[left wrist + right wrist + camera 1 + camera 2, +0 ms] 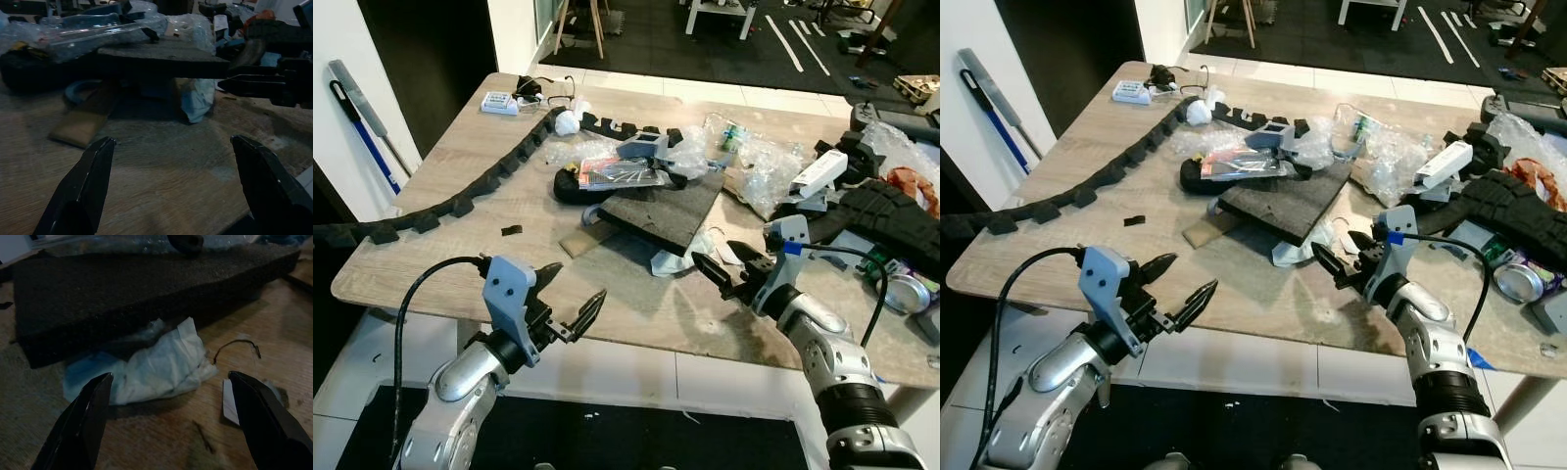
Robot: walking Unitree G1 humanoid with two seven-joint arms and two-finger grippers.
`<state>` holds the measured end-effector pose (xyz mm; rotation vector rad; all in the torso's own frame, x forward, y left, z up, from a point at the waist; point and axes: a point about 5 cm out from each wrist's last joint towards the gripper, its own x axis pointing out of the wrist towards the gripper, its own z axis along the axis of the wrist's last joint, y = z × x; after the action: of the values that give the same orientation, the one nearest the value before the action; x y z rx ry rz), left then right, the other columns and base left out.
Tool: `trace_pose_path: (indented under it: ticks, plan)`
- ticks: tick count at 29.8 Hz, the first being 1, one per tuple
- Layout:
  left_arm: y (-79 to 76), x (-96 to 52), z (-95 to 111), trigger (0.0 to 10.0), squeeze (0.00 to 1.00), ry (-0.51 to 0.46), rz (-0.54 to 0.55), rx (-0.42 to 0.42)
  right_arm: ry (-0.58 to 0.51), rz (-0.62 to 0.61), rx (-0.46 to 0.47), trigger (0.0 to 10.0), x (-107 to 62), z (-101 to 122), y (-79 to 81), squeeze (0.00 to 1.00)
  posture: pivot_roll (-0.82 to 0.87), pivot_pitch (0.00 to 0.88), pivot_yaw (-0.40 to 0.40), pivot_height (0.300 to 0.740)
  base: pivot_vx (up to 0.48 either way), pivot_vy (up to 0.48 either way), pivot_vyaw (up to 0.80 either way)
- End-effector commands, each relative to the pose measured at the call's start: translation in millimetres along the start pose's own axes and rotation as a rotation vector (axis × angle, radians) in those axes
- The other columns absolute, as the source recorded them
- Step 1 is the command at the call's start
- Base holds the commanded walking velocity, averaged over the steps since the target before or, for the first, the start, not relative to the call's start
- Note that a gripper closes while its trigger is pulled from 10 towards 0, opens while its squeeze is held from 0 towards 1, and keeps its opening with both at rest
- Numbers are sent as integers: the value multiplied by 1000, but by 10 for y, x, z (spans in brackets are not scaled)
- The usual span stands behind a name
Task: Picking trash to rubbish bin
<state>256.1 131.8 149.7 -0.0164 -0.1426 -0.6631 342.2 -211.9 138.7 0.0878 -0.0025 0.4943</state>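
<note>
A crumpled white and blue paper wad (161, 364) lies on the wooden table (460, 255), tucked under the near edge of a dark foam slab (666, 206). My right gripper (713, 252) hovers open just right of the wad, fingers pointing at it, with nothing between them. Along its fingers, the wad sits centred ahead of my right gripper (171, 375). My left gripper (579, 281) is open over the table's front edge, empty, aimed toward the slab. The wad (195, 98) also lies ahead of my left gripper (172, 140).
A long black toothed foam strip (489, 181) runs along the left of the table. Clear plastic wrap (754, 162), a white box (819, 173), a black ridged slab (891, 220) and a can (906, 292) crowd the right. A cardboard scrap (579, 242) lies by the slab.
</note>
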Motion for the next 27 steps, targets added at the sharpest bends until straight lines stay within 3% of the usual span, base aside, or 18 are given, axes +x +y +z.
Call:
trace_pose_path:
  ticks: [1,12,17,27]
  plan:
    - [-57,11,-7,10000,0,11,-39,7,8,-13,-29,10000,-28,-4,-68,0,31,182,-29,740,0,0,0]
    - [-123,-7,60,10000,0,-3,-98,-31,-17,14,-105,10000,-2,142,-123,0,34,224,-19,740,0,0,0]
    - [-145,-11,75,10000,0,3,-120,-33,25,47,-170,10000,11,120,-156,0,44,249,-11,740,0,0,0]
    - [-144,-30,106,10000,0,10,-137,-33,42,59,-196,10000,83,170,-197,0,53,268,-11,740,0,0,0]
